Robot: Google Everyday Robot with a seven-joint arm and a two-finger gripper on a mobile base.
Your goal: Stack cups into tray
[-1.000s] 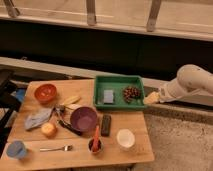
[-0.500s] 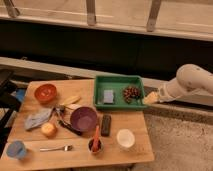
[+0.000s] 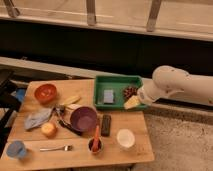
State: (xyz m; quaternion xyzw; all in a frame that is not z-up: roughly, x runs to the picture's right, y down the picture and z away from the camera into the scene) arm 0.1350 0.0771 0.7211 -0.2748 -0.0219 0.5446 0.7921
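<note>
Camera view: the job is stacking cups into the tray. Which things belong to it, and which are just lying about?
Job: light-blue cup, white cup, green tray, claw at the tray's near edge.
Lying about: purple bowl, orange-red bowl, fork, grey cloth.

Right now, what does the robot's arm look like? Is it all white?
Mostly, yes. The arm is a fat, smooth white tube with a big round joint like a ball. Its gripper, at the right front edge of the green rectangular plastic tray, looks pale cream-yellow. No cables or stickers show on it, just small dark spots.
</note>
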